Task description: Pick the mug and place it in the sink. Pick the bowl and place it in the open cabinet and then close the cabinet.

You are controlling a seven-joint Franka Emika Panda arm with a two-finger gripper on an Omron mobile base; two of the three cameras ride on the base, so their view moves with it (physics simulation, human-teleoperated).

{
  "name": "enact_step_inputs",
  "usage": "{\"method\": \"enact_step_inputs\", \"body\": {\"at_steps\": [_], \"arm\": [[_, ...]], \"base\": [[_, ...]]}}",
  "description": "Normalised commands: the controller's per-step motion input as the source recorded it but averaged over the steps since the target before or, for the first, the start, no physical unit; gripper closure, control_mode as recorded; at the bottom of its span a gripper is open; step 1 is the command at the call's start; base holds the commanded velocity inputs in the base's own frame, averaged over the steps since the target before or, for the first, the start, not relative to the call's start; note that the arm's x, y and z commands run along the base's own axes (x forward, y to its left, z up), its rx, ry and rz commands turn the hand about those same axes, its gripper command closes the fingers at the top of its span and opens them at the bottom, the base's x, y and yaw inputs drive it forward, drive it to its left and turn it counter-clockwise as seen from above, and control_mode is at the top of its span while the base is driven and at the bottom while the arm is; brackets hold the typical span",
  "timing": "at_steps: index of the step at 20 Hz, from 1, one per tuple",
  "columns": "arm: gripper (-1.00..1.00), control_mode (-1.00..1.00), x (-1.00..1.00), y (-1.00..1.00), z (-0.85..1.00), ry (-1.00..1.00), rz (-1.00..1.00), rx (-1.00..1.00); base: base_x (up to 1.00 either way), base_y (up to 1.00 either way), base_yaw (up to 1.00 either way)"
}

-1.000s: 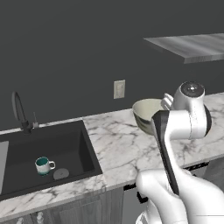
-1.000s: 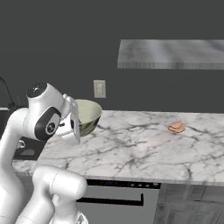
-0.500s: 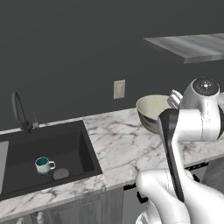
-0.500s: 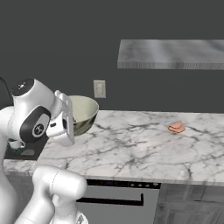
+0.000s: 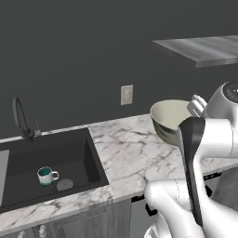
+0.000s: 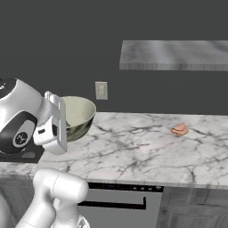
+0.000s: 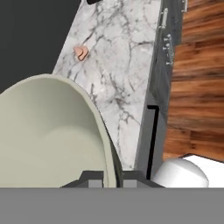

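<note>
The large cream-green bowl [image 5: 169,118] hangs tilted just above the marble counter, near the back wall. My gripper [image 7: 113,177] is shut on its rim, one finger inside and one outside. From the right base the bowl [image 6: 78,113] sits behind my white hand, and along the hand the bowl [image 7: 48,131] spreads across the lower left. The small white mug [image 5: 45,175] with its teal inside stands upright in the black sink [image 5: 23,155], next to the drain. The cabinet [image 5: 200,49] shows its grey top face at the upper right, and the cabinet [image 6: 173,54] hangs above the counter.
A dark arched faucet [image 5: 21,118] stands behind the sink. A wall outlet [image 5: 126,94] sits above the counter. A small pink thing [image 6: 180,129] lies on the marble to the right. An appliance front with a dark handle [image 6: 116,205] is under the counter, and wooden floor lies below.
My arm has swung and my hand has risen with the bowl in its grip. The bowl has shifted slightly and tilted more. The mug has not moved.
</note>
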Motion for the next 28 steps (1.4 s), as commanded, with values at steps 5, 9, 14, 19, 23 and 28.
{"method": "enact_step_inputs", "body": {"at_steps": [5,9,14,19,23,28], "arm": [[1.0,1.0,-0.09,0.0,0.06,0.0,0.0,0.0],[1.0,1.0,0.0,0.0,0.0,0.0,0.0,0.0],[1.0,1.0,0.0,0.0,0.0,0.0,0.0,0.0],[1.0,1.0,0.0,0.0,0.0,0.0,0.0,0.0],[1.0,1.0,0.0,0.0,0.0,0.0,0.0,0.0],[1.0,1.0,0.0,0.0,0.0,0.0,0.0,0.0]], "base": [[-0.43,0.0,0.0],[-0.73,0.05,-0.02],[-0.88,0.22,0.0],[-0.94,0.26,0.0],[-0.76,0.44,0.0],[-0.56,0.74,0.0]]}}
